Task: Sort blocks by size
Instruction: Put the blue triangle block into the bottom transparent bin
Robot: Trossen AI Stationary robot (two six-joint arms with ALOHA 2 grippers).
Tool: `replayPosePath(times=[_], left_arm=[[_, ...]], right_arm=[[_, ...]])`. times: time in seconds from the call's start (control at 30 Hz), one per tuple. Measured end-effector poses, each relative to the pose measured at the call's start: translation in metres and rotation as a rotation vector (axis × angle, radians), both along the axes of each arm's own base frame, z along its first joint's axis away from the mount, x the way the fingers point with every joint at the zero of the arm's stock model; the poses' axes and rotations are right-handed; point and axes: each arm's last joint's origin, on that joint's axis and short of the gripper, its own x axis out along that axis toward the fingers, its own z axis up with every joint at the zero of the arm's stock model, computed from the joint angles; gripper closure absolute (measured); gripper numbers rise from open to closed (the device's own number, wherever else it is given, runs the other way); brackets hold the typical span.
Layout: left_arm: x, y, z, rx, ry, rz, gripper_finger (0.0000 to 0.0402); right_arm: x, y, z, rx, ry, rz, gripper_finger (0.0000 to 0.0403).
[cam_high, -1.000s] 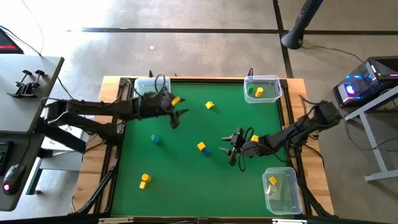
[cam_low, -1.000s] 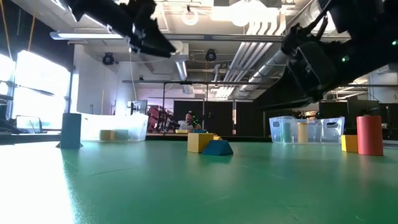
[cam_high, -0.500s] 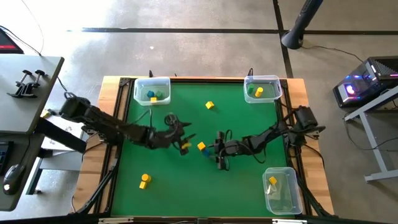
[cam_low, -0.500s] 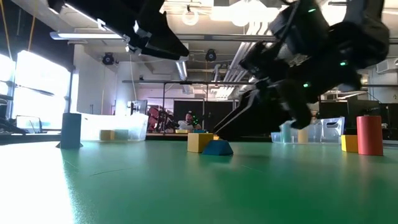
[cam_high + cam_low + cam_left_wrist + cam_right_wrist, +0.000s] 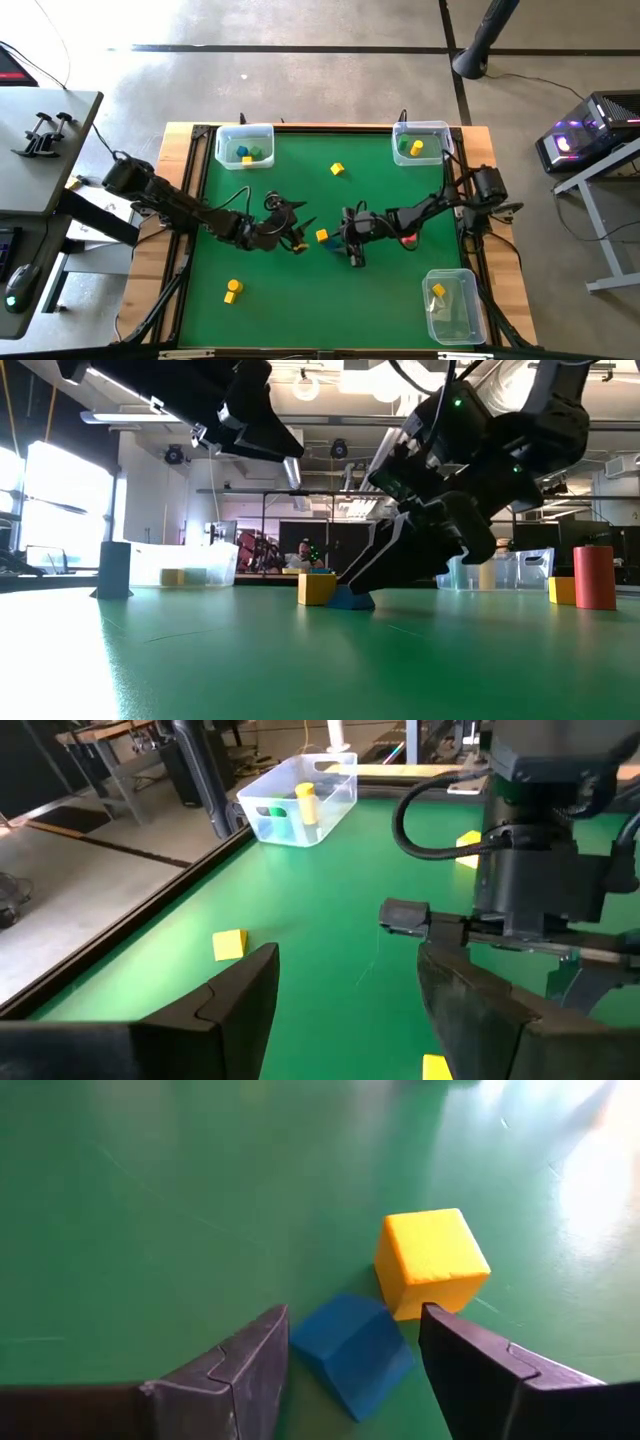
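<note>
A yellow cube (image 5: 322,236) (image 5: 432,1258) and a blue wedge-like block (image 5: 350,1350) (image 5: 352,598) lie side by side on the green mat at mid-table. My right gripper (image 5: 340,243) (image 5: 355,1330) is open, slanting down. Its fingers stand either side of the blue block's near end, apart from it as far as shows. My left gripper (image 5: 298,228) (image 5: 348,970) hovers open just left of the pair, nothing between its tips. A yellow part of it shows. My left gripper has a bit of yellow (image 5: 435,1067) showing low down by the inner side of one finger. I cannot tell whether the finger touches it.
Clear bins stand at the far left (image 5: 245,147), far right (image 5: 421,142) and near right (image 5: 450,305), each with blocks inside. Loose on the mat are a yellow block (image 5: 338,169), two yellow ones (image 5: 232,290) and a red cylinder (image 5: 408,239) behind my right gripper.
My left gripper has swung from beside the far-left bin toward the table's middle and down. A yellow part of it seen at the bin now shows here. My right gripper has gone left and down to the yellow and blue pair, rolling as it went.
</note>
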Motion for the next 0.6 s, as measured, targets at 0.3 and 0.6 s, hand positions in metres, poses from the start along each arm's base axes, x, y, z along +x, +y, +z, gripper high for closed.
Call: replayPosePath(times=[0.3, 0.6], left_arm=[[0.001, 0.0, 0.001, 0.013, 0.0, -0.007, 0.0177], [0.0, 0.0, 0.001, 0.014, 0.002, -0.007, 0.0177]], right_arm=[[0.001, -0.009, -0.004, 0.012, 0.017, 0.067, 0.0188], [0.005, -0.016, -0.024, 0.059, 0.002, 0.102, 0.0188]])
